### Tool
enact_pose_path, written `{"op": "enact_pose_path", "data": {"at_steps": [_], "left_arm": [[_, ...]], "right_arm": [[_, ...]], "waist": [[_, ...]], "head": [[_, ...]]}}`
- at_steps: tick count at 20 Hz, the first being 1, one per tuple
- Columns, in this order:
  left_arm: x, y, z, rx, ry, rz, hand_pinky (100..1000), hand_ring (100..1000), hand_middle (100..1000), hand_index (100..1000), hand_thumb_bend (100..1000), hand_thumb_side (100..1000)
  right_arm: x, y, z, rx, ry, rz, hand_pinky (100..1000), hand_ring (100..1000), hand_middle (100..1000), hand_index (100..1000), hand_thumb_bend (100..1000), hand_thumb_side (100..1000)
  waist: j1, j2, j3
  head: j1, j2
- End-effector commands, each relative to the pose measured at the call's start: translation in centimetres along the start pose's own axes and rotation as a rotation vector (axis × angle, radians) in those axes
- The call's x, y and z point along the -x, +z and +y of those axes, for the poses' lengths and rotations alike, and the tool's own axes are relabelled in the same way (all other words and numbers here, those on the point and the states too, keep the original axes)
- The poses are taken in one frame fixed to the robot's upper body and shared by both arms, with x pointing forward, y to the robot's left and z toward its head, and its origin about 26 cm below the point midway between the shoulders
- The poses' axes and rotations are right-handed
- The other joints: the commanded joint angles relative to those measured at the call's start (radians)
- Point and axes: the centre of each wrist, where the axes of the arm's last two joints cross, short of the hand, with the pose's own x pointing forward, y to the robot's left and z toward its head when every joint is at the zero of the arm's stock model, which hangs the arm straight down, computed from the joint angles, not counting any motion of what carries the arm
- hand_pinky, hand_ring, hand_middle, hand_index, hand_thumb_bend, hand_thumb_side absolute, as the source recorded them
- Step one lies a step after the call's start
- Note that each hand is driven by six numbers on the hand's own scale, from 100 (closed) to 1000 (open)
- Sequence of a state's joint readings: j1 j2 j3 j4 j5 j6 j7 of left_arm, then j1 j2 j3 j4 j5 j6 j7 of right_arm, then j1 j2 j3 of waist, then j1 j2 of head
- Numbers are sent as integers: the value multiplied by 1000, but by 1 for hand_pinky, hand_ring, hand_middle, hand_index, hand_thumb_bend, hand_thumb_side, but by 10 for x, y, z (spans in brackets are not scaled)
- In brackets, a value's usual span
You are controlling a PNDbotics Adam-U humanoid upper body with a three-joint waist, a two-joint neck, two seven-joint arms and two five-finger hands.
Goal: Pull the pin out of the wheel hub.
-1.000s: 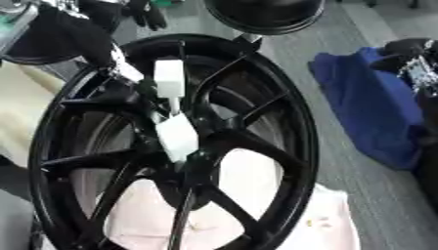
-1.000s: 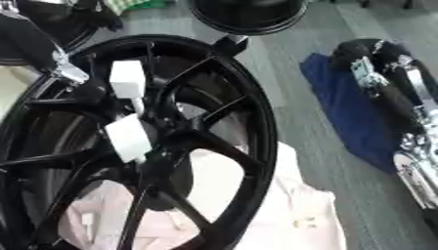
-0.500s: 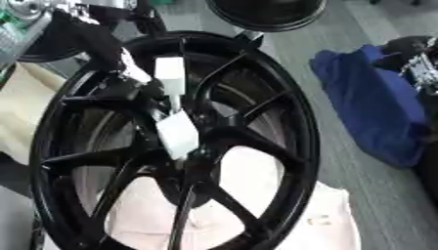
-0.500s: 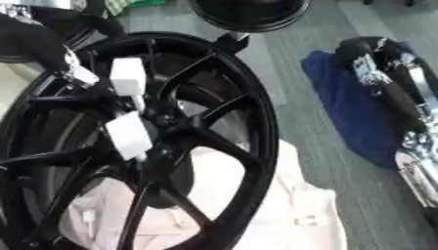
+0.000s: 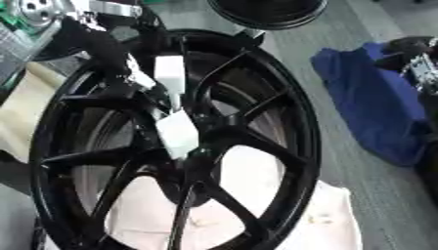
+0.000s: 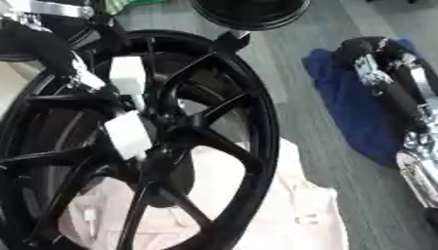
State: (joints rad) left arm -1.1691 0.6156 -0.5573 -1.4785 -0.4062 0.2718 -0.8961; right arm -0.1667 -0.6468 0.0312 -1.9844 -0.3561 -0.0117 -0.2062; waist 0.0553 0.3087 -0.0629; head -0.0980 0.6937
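A large black spoked wheel (image 5: 287,112) fills the middle of both views. At its hub sits a white block (image 5: 178,133), and a second white block (image 5: 169,73) with its own thin white stem stands higher up; they look like two pins. My left hand (image 5: 107,51) comes in from the upper left, black with a silver wrist, and lies on the spokes just left of the upper block. Whether it touches the block is hidden. My right hand (image 6: 374,66) rests at the right over a blue cloth (image 6: 342,102), apart from the wheel.
The wheel lies on a pale pink cloth (image 5: 325,215) over a grey floor. A second black round object (image 5: 267,10) sits at the top edge. Cream padding (image 5: 26,112) shows at the left.
The whole picture has shifted a little, so the camera moved. The left hand stays beside the upper white block and the pins stand as before.
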Motion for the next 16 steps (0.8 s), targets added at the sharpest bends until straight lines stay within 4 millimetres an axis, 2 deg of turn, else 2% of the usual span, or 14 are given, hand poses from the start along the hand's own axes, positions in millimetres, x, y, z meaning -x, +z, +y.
{"op": "enact_pose_path", "data": {"at_steps": [1, 16], "left_arm": [[-3, 3, 6, -1, -5, 1, 965, 797, 687, 833, 687, 473], [-10, -2, 5, 10, 31, -24, 932, 722, 630, 810, 656, 477]], "right_arm": [[-8, -3, -2, -6, 10, -24, 819, 667, 648, 682, 111, 523], [-8, -4, -2, -3, 5, -22, 820, 669, 648, 683, 110, 525]], "waist": [[-2, -17, -2], [5, -22, -7]], "head": [[5, 8], [8, 9]]}}
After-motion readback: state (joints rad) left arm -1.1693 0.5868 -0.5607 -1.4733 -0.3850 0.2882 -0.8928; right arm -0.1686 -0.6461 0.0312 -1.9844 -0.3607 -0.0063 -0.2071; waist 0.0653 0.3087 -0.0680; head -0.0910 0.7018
